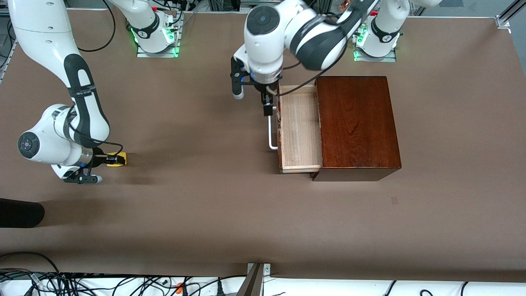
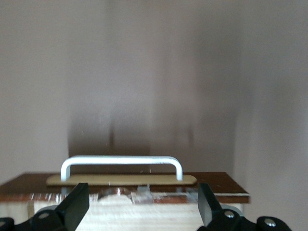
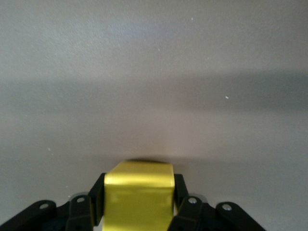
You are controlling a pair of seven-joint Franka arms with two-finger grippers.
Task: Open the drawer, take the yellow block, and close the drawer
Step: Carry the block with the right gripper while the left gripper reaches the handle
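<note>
I am viewing the brown tabletop (image 1: 230, 213), which is carrying every item in the work area.

The wooden box (image 1: 357, 123) is sitting toward the left arm's end of the tabletop, dark reddish-brown and glossy on top. Its drawer (image 1: 299, 131) is standing pulled out toward the right arm's end, showing a pale wood floor with nothing lying on the part I can see. The white U-shaped handle (image 1: 271, 133) is projecting from the drawer front, and the left wrist view is showing the same handle (image 2: 121, 163) above the front edge.

The left arm is reaching in from its base, and the left hand (image 1: 269, 107) is hanging over the handle end that lies farther from the front camera. In the left wrist view the left hand's fingers (image 2: 77, 204) are standing wide apart, with the drawer edge showing between them and nothing gripped.

The right arm is reaching down to the tabletop at its own end, well apart from the box. The right hand (image 1: 111, 158) is sitting low at the surface with the yellow block (image 1: 118, 159) between its fingers. The right wrist view is showing both fingers (image 3: 89, 204) lying against the block's (image 3: 139, 197) sides, but this hand is opening to release it. The block is resting at tabletop level, outside the drawer.
</note>
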